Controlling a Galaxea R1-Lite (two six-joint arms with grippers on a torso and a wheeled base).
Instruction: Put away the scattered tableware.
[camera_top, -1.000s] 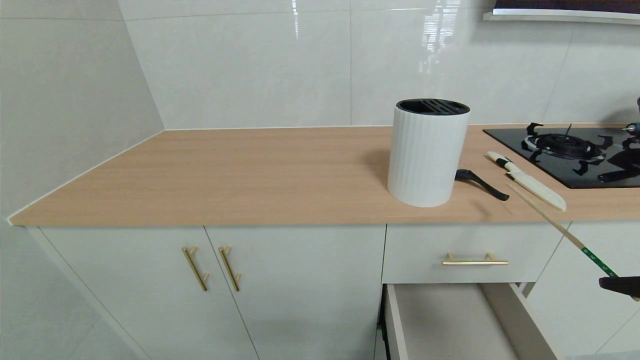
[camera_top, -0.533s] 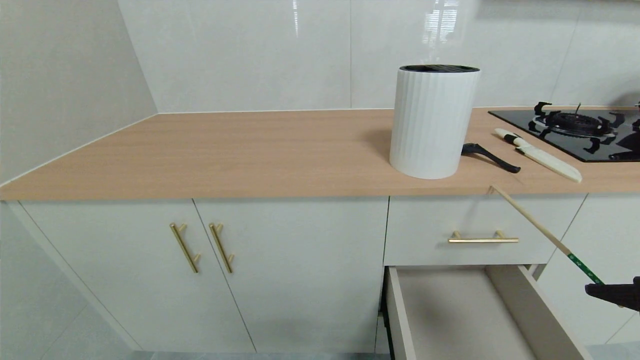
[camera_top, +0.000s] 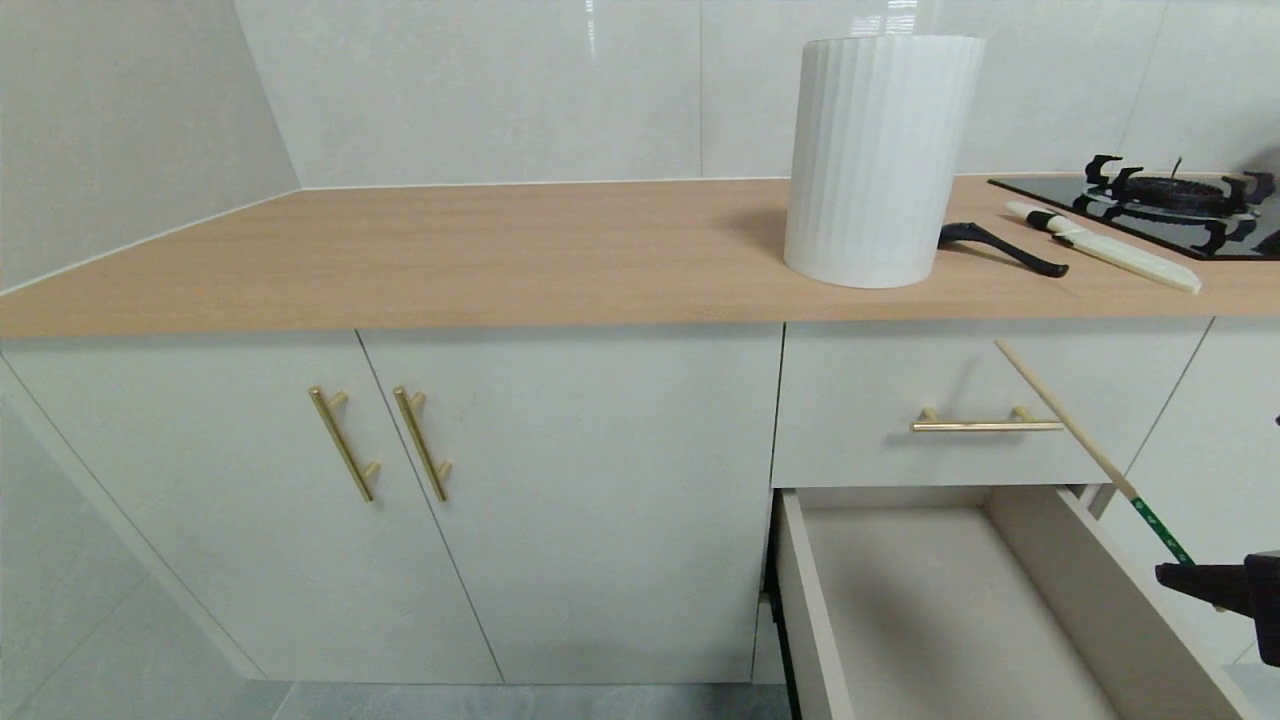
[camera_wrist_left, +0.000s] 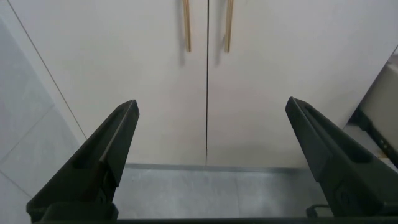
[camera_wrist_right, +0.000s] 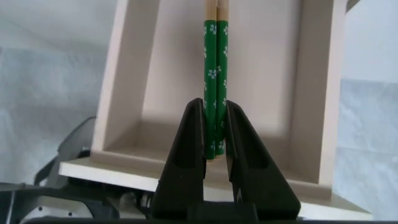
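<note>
So the right gripper (camera_top: 1195, 578) sits low, way out on the robot's right side. Its black jaws point in toward the left and are pinched tight on a pair of light wooden chopsticks with green flower-patterned ends (camera_wrist_right: 215, 62). The grip is right down at the green end, one jaw on each side, with the two sticks pressed together side by side. From there the sticks slant up and away from the jaws, bare tips heading left. The left gripper (camera_wrist_left: 211, 109) is the opposite deal: its two black wedge-shaped jaws are spread wide apart, and the whole thing is pointed level and straight forward.
</note>
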